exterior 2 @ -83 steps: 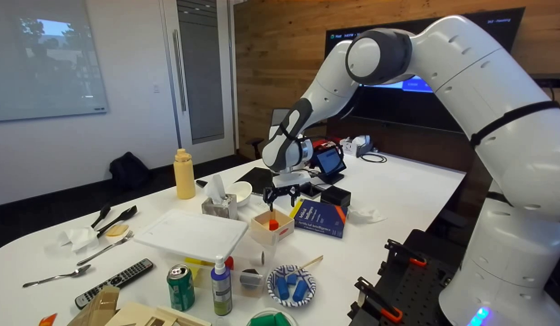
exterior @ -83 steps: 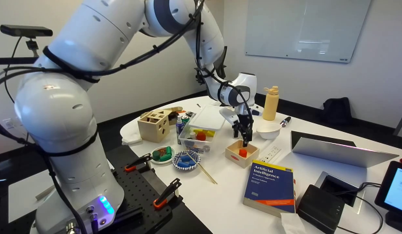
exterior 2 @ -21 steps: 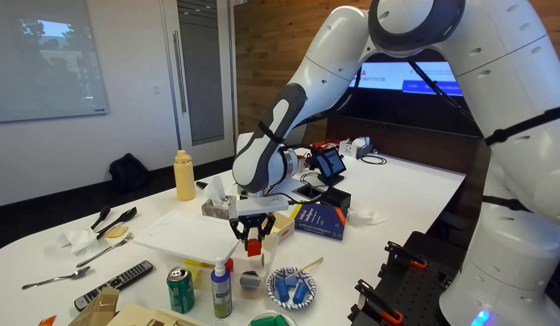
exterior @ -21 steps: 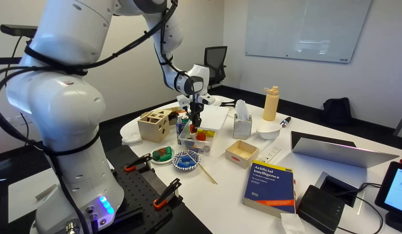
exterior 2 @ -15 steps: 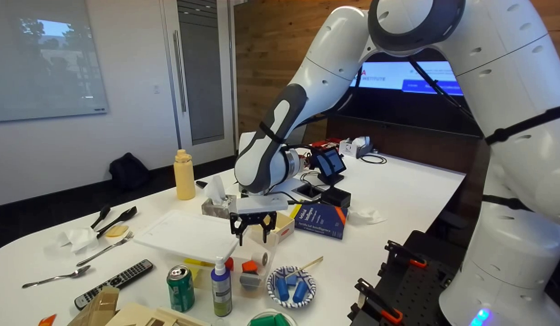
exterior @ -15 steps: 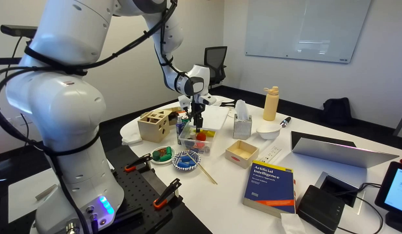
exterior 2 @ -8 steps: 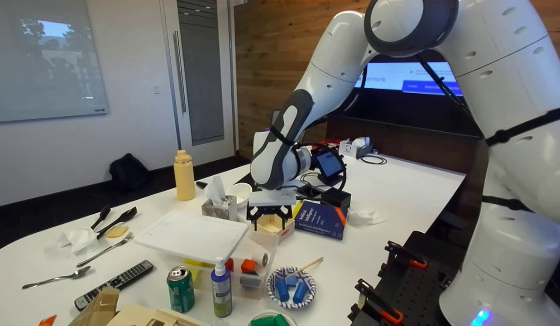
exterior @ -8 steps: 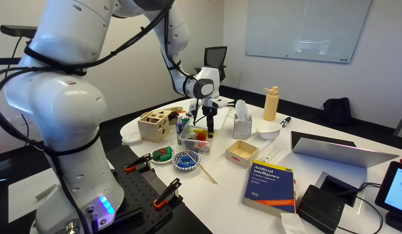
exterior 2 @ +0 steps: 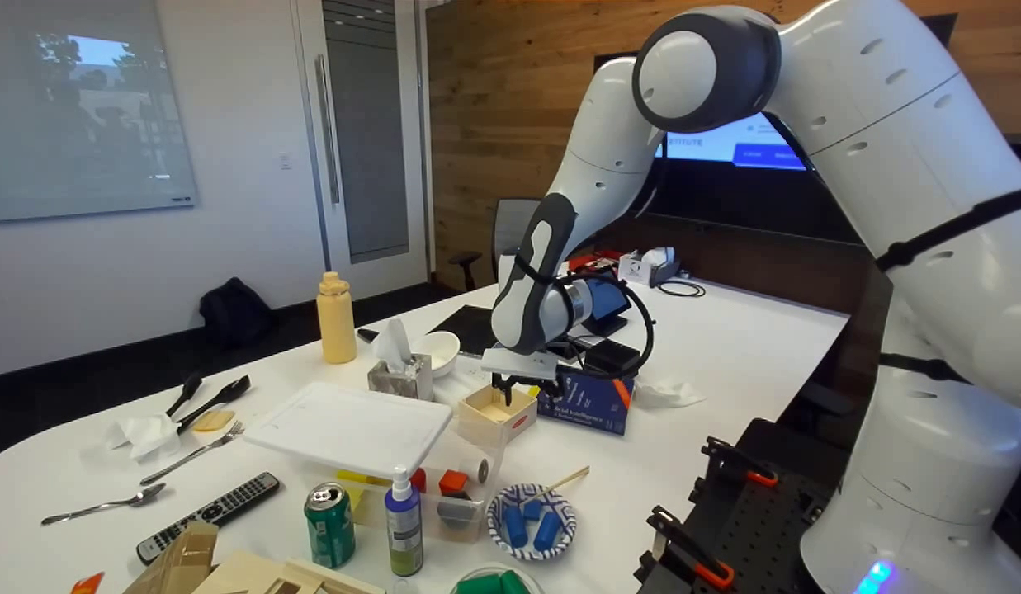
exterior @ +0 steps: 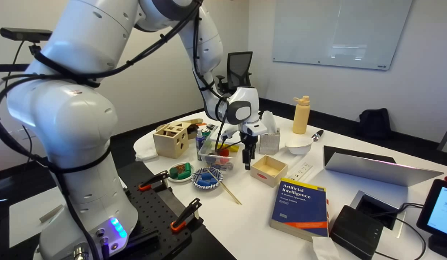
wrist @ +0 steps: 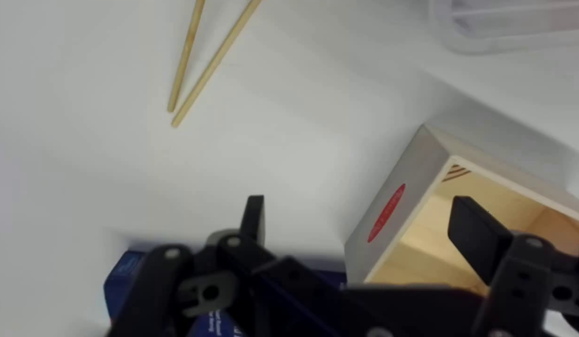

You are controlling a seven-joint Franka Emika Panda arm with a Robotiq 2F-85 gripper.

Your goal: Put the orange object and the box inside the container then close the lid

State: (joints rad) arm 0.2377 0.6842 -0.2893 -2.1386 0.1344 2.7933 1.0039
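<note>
The orange object [exterior 2: 453, 483] lies inside the container [exterior: 205, 161], a clear tub also holding yellow and red pieces. The whitish lid [exterior 2: 349, 429] sits tilted, partly over the tub. The box [exterior: 268, 177], a small wooden tray with a red oval, stands on the table beside the tub. My gripper [exterior 2: 532, 394] is open and holds nothing. In the wrist view the gripper [wrist: 366, 222] has one finger [wrist: 252, 217] over the table and the other over the inside of the box [wrist: 411, 173]; a near wall shows between them. Contact cannot be told.
A blue book [exterior: 299, 209] lies close to the box, and a tissue box [exterior 2: 401, 379] and white bowl [exterior: 298, 146] stand behind. Chopsticks [exterior: 227, 189] rest over a patterned bowl [exterior: 207, 183]. A spray bottle [exterior 2: 404, 528] and green can [exterior 2: 328, 528] stand near the tub.
The orange object, first in the wooden box, then held over the tub, was let go into it. The gripper opened, moved across to the wooden box and came lower.
</note>
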